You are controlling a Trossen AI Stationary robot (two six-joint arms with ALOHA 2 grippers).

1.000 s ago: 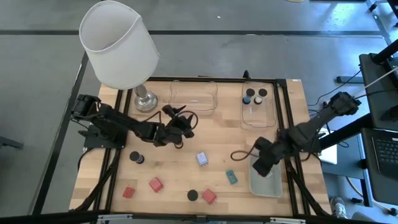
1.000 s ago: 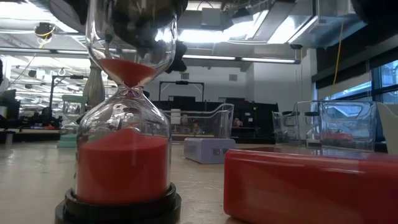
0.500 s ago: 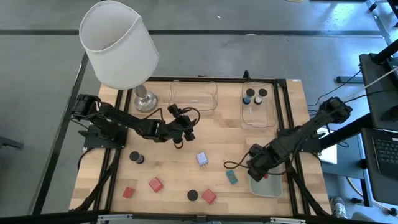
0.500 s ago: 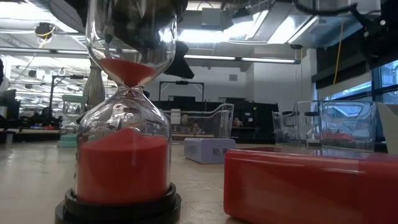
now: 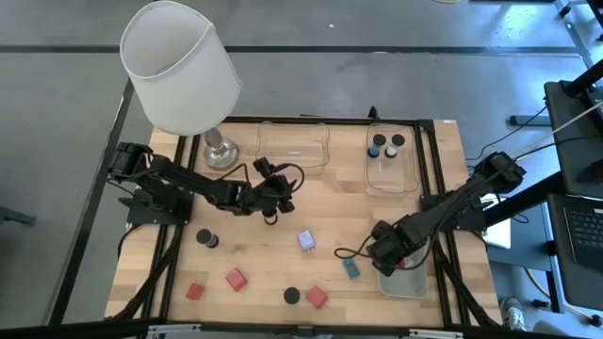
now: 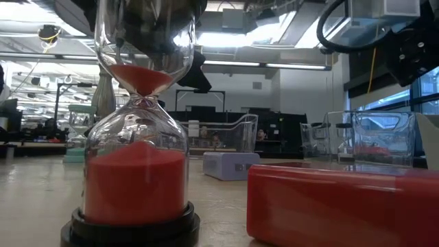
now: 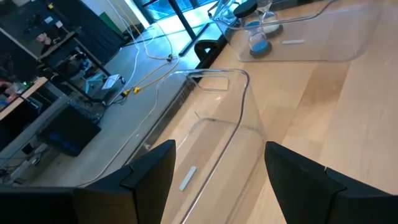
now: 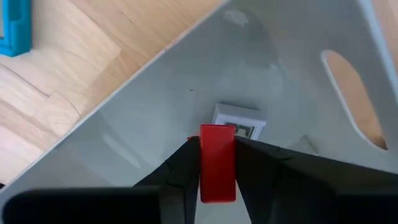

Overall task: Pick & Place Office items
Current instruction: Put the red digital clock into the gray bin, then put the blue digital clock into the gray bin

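Note:
My right gripper (image 5: 390,252) points down over the pale-green tray (image 5: 412,282) at the near right, shut on a small red piece (image 8: 217,158). Below it, a white rectangle (image 8: 239,122) lies flat on the tray's floor. On the wood lie a teal rectangle (image 5: 351,269), a lavender cube (image 5: 306,240), red blocks (image 5: 236,279) (image 5: 316,298) (image 5: 194,291) and black cylinders (image 5: 206,238) (image 5: 292,295). My left gripper (image 5: 275,185) hangs open near the table's middle, facing a clear tray (image 7: 217,118), with nothing between its fingers. My right gripper pinches the red piece (image 8: 217,180) between its two fingers (image 8: 183,165), on its two broad faces, coming from above and pointing down. The piece stands on edge and sticks out past the fingertips over the tray's floor; whether it touches the tray I cannot tell.
Two clear trays stand at the far side, one (image 5: 293,146) by the lamp's base (image 5: 220,151), one (image 5: 391,158) holding small hourglasses. The big white-shaded lamp (image 5: 179,66) overhangs the far left corner. A red-sand hourglass (image 6: 137,171) stands close before the low camera.
My right gripper has come down over the pale-green tray, moving a little toward the table's near and left side, with the red piece still between its fingers.

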